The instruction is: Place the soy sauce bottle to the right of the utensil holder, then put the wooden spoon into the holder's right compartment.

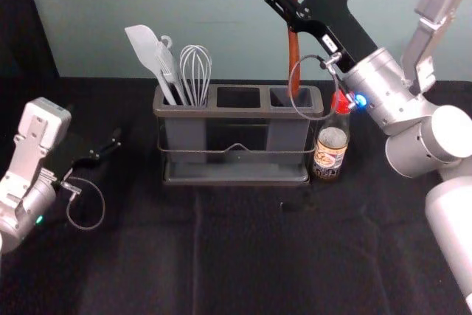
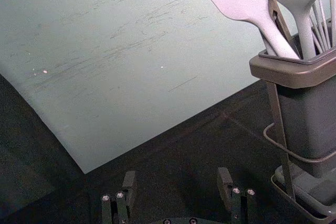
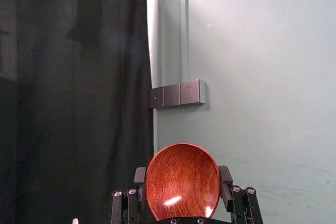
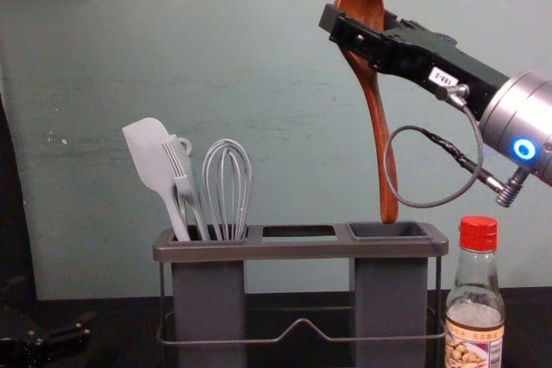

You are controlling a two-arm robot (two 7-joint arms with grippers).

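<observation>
Wooden spoon [image 4: 378, 118] near upright over right compartment [image 4: 388, 290], bowl pinched by right gripper [image 3: 182, 169]. Bottle [image 4: 473, 299] stands just right of holder [image 4: 297, 249]: spoon step in hand. Next: align handle, lower, release. Left gripper [image 2: 177, 178] idle left of holder, spread.

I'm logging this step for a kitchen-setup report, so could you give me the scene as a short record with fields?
Utensil holder: upright on the dark tabletop
Left compartment: white spatula and whisk, among others
Soy sauce bottle: standing, red-capped, just right of the holder
Wooden spoon: bowl up, handle end at the right compartment's mouth
Right gripper: above the holder's right side, gripping the spoon's bowl
Left gripper: open, left of the holder
Spoon release: not yet done
</observation>
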